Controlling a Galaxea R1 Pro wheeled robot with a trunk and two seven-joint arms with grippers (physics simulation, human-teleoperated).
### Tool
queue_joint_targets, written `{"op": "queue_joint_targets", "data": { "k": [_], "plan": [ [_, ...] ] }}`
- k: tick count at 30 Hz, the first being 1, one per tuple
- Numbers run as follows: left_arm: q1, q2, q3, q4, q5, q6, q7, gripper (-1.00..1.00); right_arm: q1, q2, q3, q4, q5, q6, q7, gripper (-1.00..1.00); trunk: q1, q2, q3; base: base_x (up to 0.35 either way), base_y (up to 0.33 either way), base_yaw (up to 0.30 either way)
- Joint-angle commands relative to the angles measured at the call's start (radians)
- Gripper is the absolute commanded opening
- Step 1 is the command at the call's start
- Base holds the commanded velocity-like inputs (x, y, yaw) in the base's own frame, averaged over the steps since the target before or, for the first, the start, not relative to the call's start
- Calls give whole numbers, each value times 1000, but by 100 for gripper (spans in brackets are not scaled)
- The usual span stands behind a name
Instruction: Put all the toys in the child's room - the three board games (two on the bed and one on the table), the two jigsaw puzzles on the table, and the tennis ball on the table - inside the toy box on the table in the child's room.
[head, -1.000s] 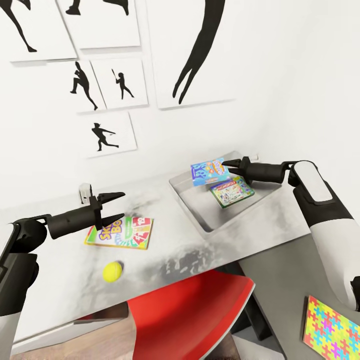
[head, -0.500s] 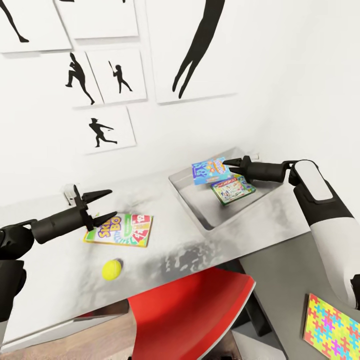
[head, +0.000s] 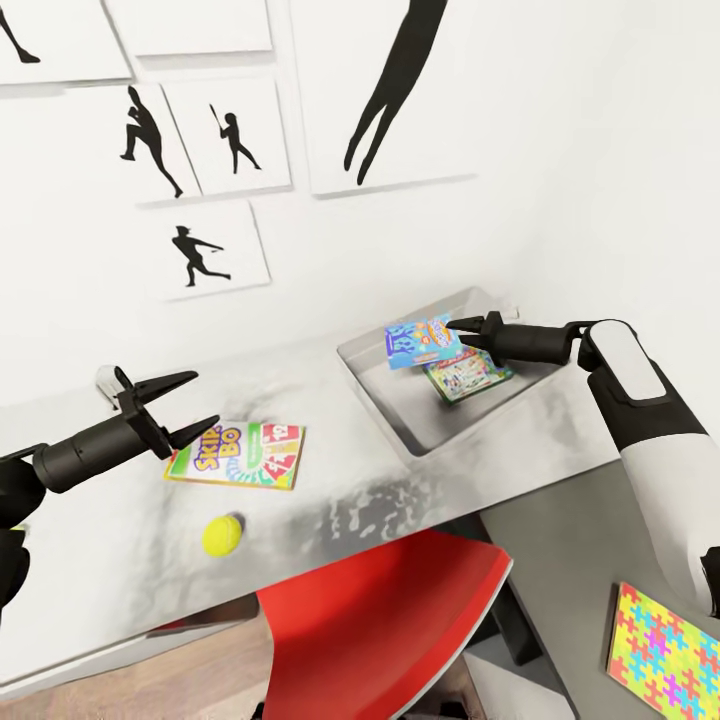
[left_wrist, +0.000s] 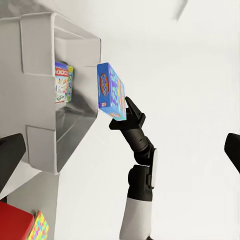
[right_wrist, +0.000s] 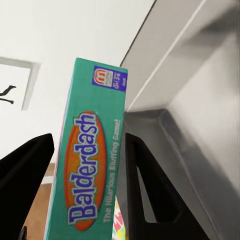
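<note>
Head view: three board games (head: 238, 454), one tennis ball (head: 222, 535).

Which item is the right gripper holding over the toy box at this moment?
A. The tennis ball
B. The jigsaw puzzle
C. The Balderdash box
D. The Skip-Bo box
C: the right gripper is shut on the blue Balderdash box, held above the toy box; its title reads plainly between the fingers in the right wrist view.

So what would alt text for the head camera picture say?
The right end effector holds a blue Balderdash game above a grey toy box on a white table. The open left end effector hovers near a Skip-Bo game and tennis ball.
</note>
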Motion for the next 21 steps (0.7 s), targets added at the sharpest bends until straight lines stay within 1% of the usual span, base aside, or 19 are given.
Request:
{"op": "queue_joint_targets", "data": {
  "k": [1, 21],
  "plan": [
    [0, 1, 1, 0, 10, 2, 8, 100, -1, -1, 2, -1, -12, 0, -10, -100, 0, -2, -3, 0, 0, 0],
    [1, 3, 3, 0, 12, 1, 1, 100, -1, -1, 0, 0, -13, 0, -10, -100, 0, -2, -36, 0, 0, 0]
  ]
}}
